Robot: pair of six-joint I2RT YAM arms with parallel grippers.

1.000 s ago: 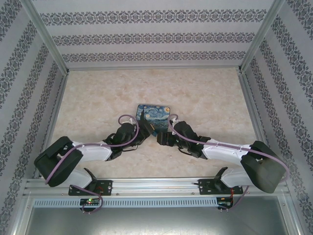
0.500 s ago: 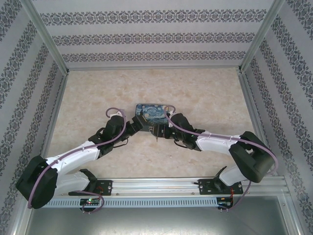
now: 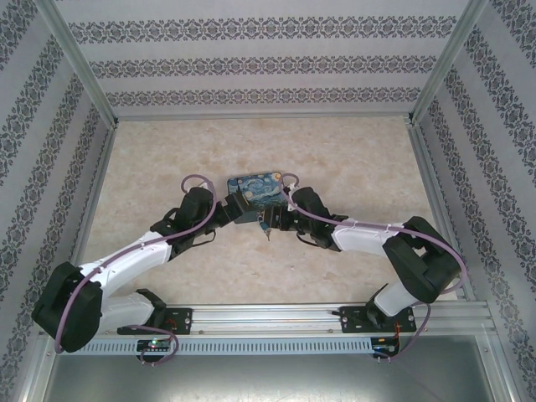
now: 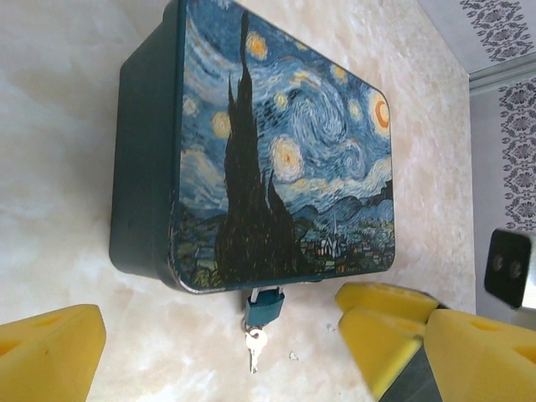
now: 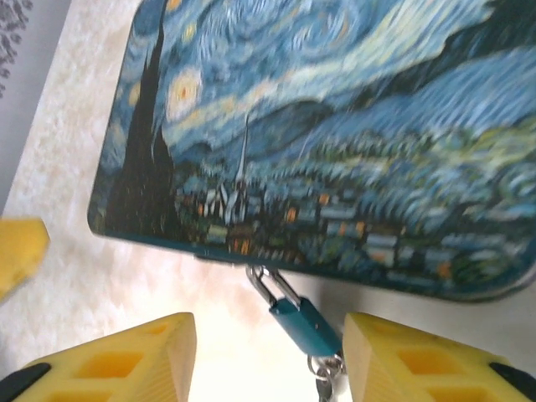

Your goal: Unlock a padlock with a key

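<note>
A box (image 4: 276,151) with a Starry Night lid and teal sides lies mid-table (image 3: 258,191). From its near edge hangs a small teal padlock (image 4: 265,303) (image 5: 306,322), shackle through the hasp. A tiny silvery key (image 4: 255,347) on a ring lies on the table at the lock's bottom end (image 3: 267,237). My left gripper (image 4: 272,360) stands wide open at the box's near left corner (image 3: 237,213), holding nothing. My right gripper (image 5: 270,360) is open around the padlock, which lies close to the right-hand finger (image 5: 419,360); the other finger is well apart from it.
The marble-patterned tabletop (image 3: 352,159) is walled by patterned panels on three sides. The left gripper's yellow finger (image 5: 17,251) shows at the left edge of the right wrist view. A yellow finger of the right gripper (image 4: 377,318) stands just right of the padlock.
The left arm moved up and left, away from the padlock, and its jaws opened wide. The right gripper moved in around the padlock and its jaws narrowed. The box shifted slightly back and left.
</note>
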